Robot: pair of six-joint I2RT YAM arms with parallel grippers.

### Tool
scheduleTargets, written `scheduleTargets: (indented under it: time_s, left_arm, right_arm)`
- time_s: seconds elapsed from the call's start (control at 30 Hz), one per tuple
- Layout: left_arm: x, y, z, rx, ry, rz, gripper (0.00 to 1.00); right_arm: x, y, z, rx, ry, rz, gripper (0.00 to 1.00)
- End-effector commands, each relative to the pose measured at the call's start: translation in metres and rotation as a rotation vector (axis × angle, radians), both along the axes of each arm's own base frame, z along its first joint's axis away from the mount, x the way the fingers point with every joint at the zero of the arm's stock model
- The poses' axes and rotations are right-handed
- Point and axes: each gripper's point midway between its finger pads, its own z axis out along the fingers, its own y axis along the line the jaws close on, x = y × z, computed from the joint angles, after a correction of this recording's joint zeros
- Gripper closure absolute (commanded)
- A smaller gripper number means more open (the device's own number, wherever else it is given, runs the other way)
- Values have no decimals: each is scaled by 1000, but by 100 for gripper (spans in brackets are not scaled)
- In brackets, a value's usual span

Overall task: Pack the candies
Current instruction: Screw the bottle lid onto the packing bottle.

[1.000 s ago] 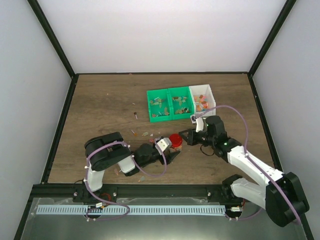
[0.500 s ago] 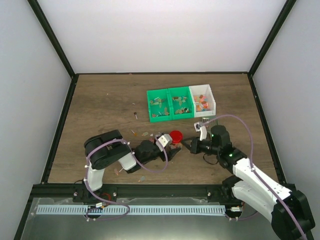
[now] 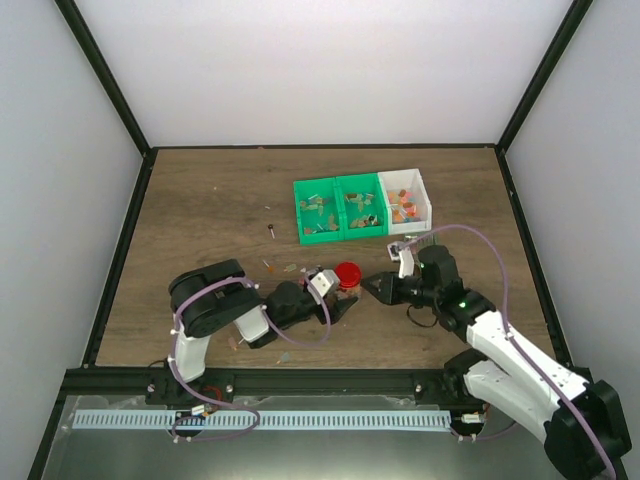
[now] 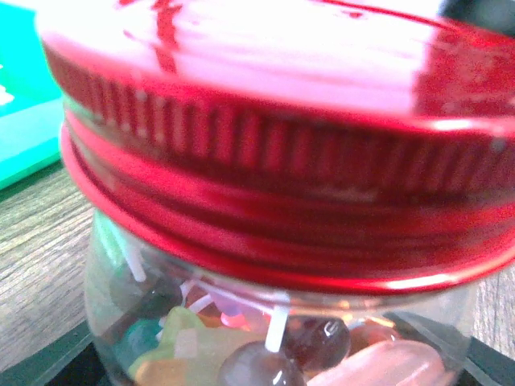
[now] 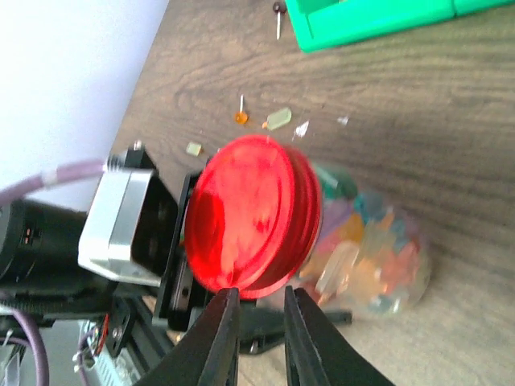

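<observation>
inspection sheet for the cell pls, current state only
Surface: wooden table, bare at the far left.
Job's things: candies in a clear jar, red lid on; more in the green bins and white bin.
Clutter: loose candies beside the jar; lollipop near the green bins.
Hands: left hand grips the jar; right hand slightly open, empty, tips at the lid's rim.
Cables: purple cables loop along both arms.
Surroundings: white walls, black frame.
</observation>
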Motion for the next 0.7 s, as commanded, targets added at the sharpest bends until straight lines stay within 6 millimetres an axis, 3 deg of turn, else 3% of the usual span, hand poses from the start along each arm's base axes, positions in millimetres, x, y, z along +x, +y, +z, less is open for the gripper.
scheduleTargets:
  time_s: [0.0,0.33,0.5,0.67]
  left_arm:
    - [-29,22,-61,174,161,-61,27]
    - [-33,25,-59,180,154,-73,28]
    - [-34,24,-61,185,162,-81,28]
    - [-32,24,-62,172,169,-71,28]
  right_arm:
    - [30,4,20,-10,-86,-42,81]
    - [59,27,20,-35,-125,28,80]
    - [61,31,15,-43,-119,43,85]
    - [50,34,5,-28,-73,72,91]
